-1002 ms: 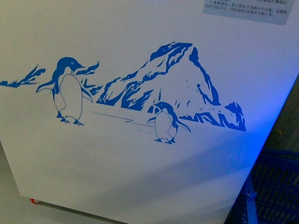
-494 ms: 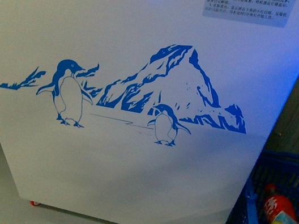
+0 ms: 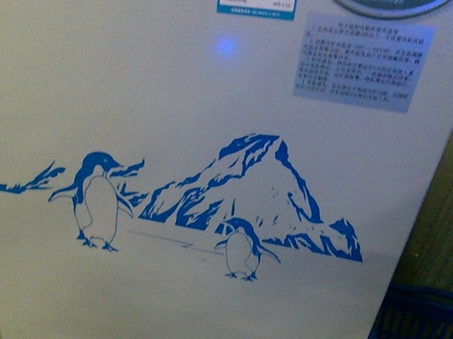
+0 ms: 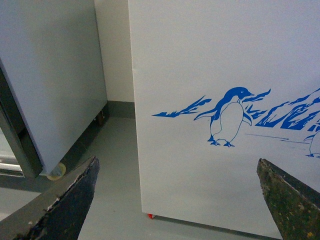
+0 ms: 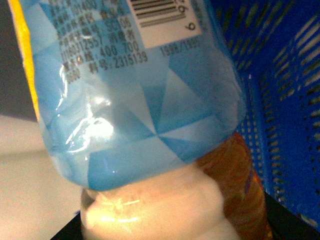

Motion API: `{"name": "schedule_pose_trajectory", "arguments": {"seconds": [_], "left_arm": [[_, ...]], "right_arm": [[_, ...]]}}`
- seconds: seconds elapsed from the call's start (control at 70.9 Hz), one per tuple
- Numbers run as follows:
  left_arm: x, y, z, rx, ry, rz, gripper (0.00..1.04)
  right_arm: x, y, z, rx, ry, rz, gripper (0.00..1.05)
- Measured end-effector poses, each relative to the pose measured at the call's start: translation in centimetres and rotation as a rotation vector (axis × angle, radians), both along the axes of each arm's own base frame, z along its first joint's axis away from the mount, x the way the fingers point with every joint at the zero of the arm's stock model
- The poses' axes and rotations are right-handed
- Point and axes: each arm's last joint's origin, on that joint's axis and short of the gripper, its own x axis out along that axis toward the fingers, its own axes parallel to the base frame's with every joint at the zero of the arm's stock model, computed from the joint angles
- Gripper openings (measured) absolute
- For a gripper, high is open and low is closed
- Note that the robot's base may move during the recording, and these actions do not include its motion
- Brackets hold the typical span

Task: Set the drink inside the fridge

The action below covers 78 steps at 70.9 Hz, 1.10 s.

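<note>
Since half a second ago, the decal (image 3: pixel 239 198) on the fridge (image 3: pixel 138 76) sits lower in your front view; left gripper (image 4: pixel 176 164) faces the fridge front, fingers (image 4: pixel 70 200) apart; drink (image 5: pixel 135 110) fills the right wrist view beside the basket (image 5: pixel 285 100); right gripper's hold and the drink's heading cannot be told.

The blue-labelled drink bottle (image 5: pixel 145 125) of pale liquid looms close; the white penguin-decal fridge (image 3: pixel 221 99) stands upright.

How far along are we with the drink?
Bottle fills the right wrist view by the blue basket, seemingly picked up, though the grip is hidden. Left gripper is open and empty. Remaining: getting it into the fridge, whose front alone shows.
</note>
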Motion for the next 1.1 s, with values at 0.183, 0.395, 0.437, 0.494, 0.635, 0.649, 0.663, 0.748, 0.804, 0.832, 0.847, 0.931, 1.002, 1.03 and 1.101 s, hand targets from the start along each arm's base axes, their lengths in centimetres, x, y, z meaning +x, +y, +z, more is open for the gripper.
{"name": "schedule_pose_trajectory", "arguments": {"seconds": [0.183, 0.395, 0.437, 0.494, 0.635, 0.649, 0.663, 0.748, 0.804, 0.832, 0.847, 0.931, 1.002, 1.03, 1.101], "left_arm": [[0.0, 0.0, 0.0, 0.0, 0.0, 0.0, 0.97], [0.0, 0.0, 0.0, 0.0, 0.0, 0.0, 0.97], [0.0, 0.0, 0.0, 0.0, 0.0, 0.0, 0.97], [0.0, 0.0, 0.0, 0.0, 0.0, 0.0, 0.97], [0.0, 0.0, 0.0, 0.0, 0.0, 0.0, 0.97], [0.0, 0.0, 0.0, 0.0, 0.0, 0.0, 0.97], [0.0, 0.0, 0.0, 0.0, 0.0, 0.0, 0.97], [0.0, 0.0, 0.0, 0.0, 0.0, 0.0, 0.97], [0.0, 0.0, 0.0, 0.0, 0.0, 0.0, 0.97], [0.0, 0.0, 0.0, 0.0, 0.0, 0.0, 0.97], [0.0, 0.0, 0.0, 0.0, 0.0, 0.0, 0.97], [0.0, 0.0, 0.0, 0.0, 0.0, 0.0, 0.97], [0.0, 0.0, 0.0, 0.0, 0.0, 0.0, 0.97], [0.0, 0.0, 0.0, 0.0, 0.0, 0.0, 0.97], [0.0, 0.0, 0.0, 0.0, 0.0, 0.0, 0.97]], "right_arm": [[-5.2, 1.6, 8.3, -0.018, -0.294, -0.025, 0.48], [-11.3, 4.1, 11.1, -0.018, -0.455, 0.001, 0.47], [-12.3, 4.5, 11.1, -0.018, -0.467, 0.008, 0.47], [-13.5, 4.9, 10.9, -0.023, -0.483, 0.007, 0.47], [-16.2, 5.4, 10.9, -0.02, -0.533, -0.018, 0.47], [-16.4, 5.5, 10.9, -0.016, -0.544, -0.023, 0.47], [-16.6, 5.6, 10.9, -0.012, -0.555, -0.026, 0.47], [-17.2, 5.7, 10.9, 0.006, -0.631, -0.036, 0.47], [-17.4, 5.7, 10.8, 0.014, -0.661, -0.036, 0.47], [-17.4, 5.7, 10.4, 0.012, -0.664, -0.034, 0.47], [-17.3, 5.7, 10.1, 0.01, -0.66, -0.034, 0.47], [-17.1, 5.8, 9.1, -0.002, -0.632, -0.031, 0.47], [-17.0, 5.8, 8.8, -0.006, -0.622, -0.033, 0.47], [-17.0, 5.8, 8.6, -0.007, -0.617, -0.033, 0.47], [-16.9, 5.8, 8.4, -0.009, -0.61, -0.032, 0.47]]}}
